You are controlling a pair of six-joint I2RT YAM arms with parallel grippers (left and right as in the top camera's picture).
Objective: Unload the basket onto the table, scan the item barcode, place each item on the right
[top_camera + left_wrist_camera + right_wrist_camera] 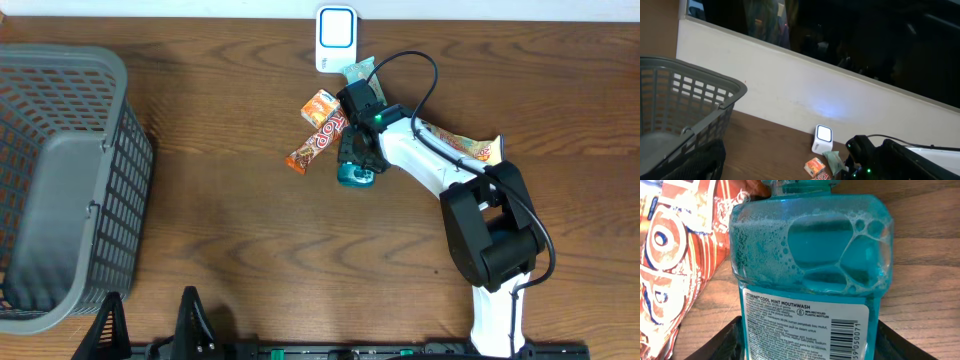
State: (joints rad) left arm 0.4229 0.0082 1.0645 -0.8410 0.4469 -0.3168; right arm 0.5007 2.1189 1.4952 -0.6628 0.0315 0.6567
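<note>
Clamping the mouthwash bottle [807,280] by its sides on the table [250,250], near the scanner [336,38], the right gripper [356,155] leaves the barcode [850,332] uncovered, probably for presentation; the left gripper [150,320] rests with jaws apart.

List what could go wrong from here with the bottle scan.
1. Barcode faces the wrist camera, not the scanner; the bottle needs turning, or the scan may miss.
2. Snack wrapper lies right beside the bottle and may get dragged.
3. Right gripper grips a smooth, part-filled bottle; it could slip.
</note>
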